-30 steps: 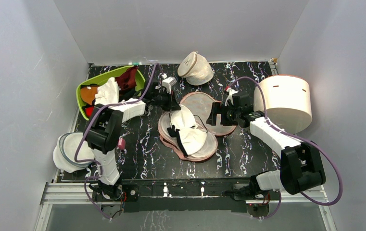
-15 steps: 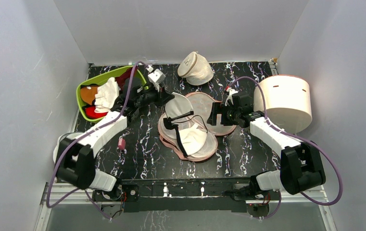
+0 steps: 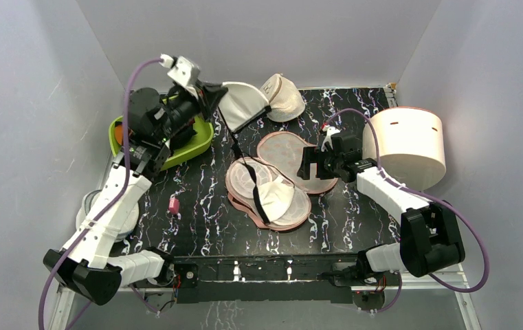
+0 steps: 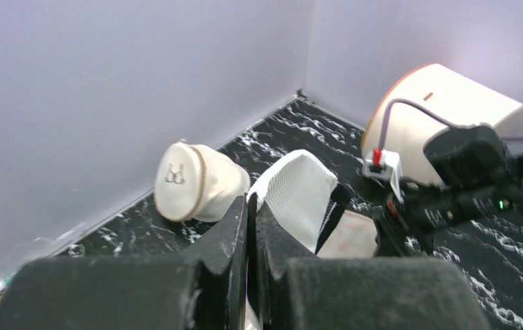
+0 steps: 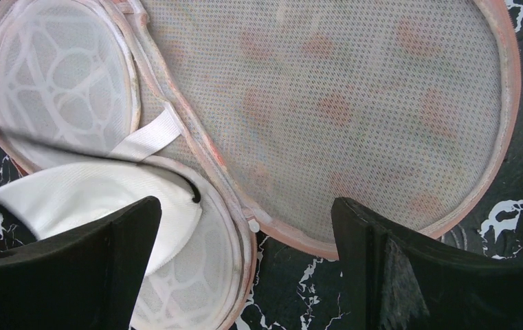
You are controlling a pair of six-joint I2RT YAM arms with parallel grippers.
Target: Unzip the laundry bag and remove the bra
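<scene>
The peach-pink laundry bag lies unzipped and spread open mid-table, pink mesh lining up. My left gripper is raised high at the back left, shut on one white cup of the bra. A black strap runs down from that cup to the other cup, which rests in the bag's near half. In the left wrist view the jaws are pressed together on the cup's edge. My right gripper hovers open over the bag's right rim, holding nothing.
A green bin of clothes sits at the back left under my left arm. A cream domed pouch lies at the back wall. A white cylindrical tub stands right, a white round mesh bag left, and a small pink object nearby.
My left arm has swung up and back to the left, lifting one bra cup out of the bag and pulling the strap taut. The right gripper stays put over the bag.
</scene>
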